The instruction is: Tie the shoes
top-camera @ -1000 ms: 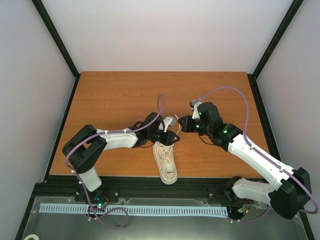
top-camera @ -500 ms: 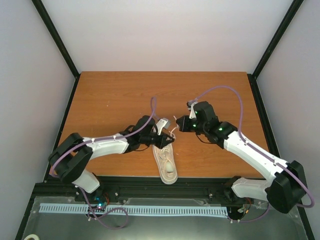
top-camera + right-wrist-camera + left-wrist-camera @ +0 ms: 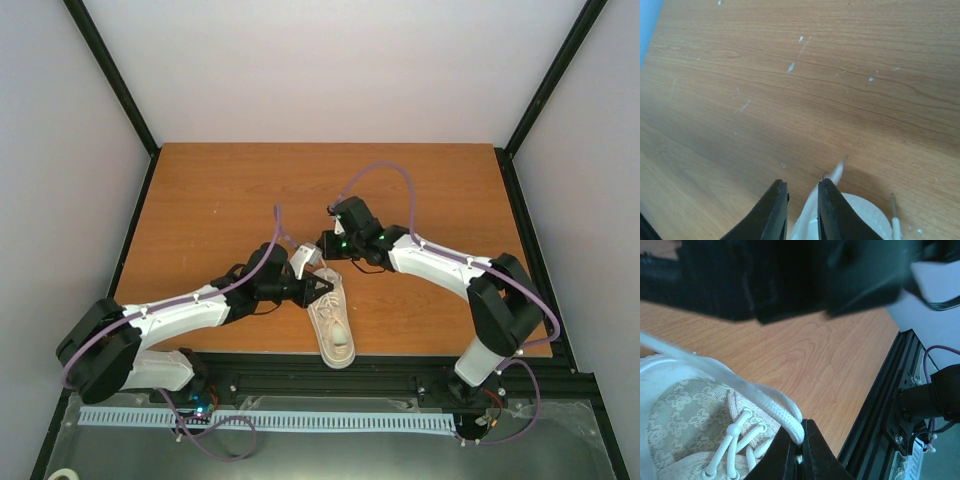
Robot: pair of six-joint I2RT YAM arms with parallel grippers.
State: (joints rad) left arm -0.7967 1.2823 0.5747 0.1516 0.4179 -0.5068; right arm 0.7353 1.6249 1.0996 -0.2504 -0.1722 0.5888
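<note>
The cream shoe [image 3: 338,328] lies near the table's front edge, its heel toward the arms' bases. My left gripper [image 3: 324,288] is at the shoe's far, laced end, shut on a thick white lace [image 3: 771,399] that runs taut up and to the left over the shoe's upper [image 3: 685,412]. The pinch shows at my left gripper's tips [image 3: 800,441]. My right gripper [image 3: 321,245] hovers just beyond the shoe; in its wrist view my right gripper [image 3: 802,189] has its jaws slightly apart, with a white lace end [image 3: 836,173] lying loose between them and past the right finger.
The wooden table [image 3: 220,200] stretches behind and to both sides. The black frame rail [image 3: 885,405] runs along the front edge close to the shoe. Purple cables loop above both wrists.
The left gripper has shut on the lace and drawn back toward the left. The right gripper has swung left to the shoe's far end, and its jaws have parted a little.
</note>
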